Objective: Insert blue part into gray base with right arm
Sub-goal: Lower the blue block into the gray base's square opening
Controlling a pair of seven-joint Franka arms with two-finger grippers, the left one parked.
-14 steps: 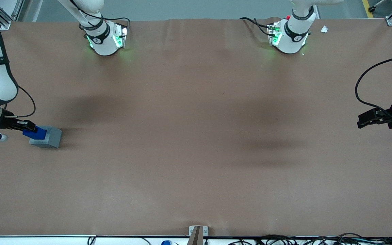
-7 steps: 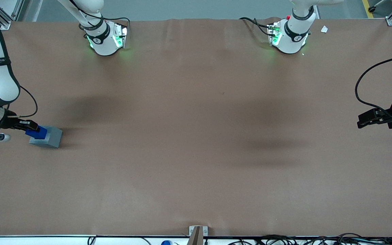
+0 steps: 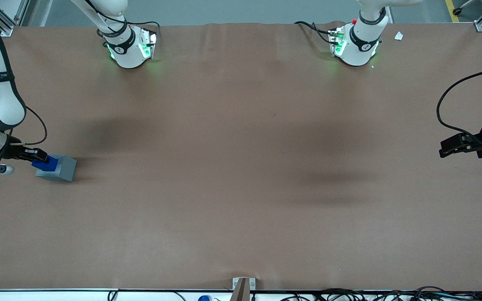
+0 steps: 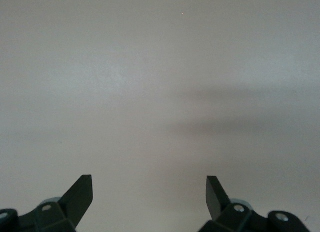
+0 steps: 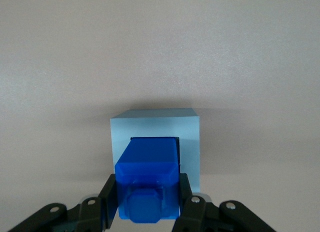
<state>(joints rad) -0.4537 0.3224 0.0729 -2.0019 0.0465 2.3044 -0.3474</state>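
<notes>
The gray base stands on the brown table near the working arm's end. The blue part sits at the base's top, its lower end inside the square recess and its upper body and stud above the rim. My right gripper is shut on the blue part, coming in from the table's end. In the right wrist view the black fingers press both sides of the blue part, and my right gripper is over the gray base. The part leans slightly in the recess.
Two white arm bases with green lights stand at the table edge farthest from the front camera. A small white scrap lies near the second base. A metal bracket and cables run along the nearest edge.
The right arm has shifted slightly and the blue part has sunk a little lower into the gray base. The base has not moved.
</notes>
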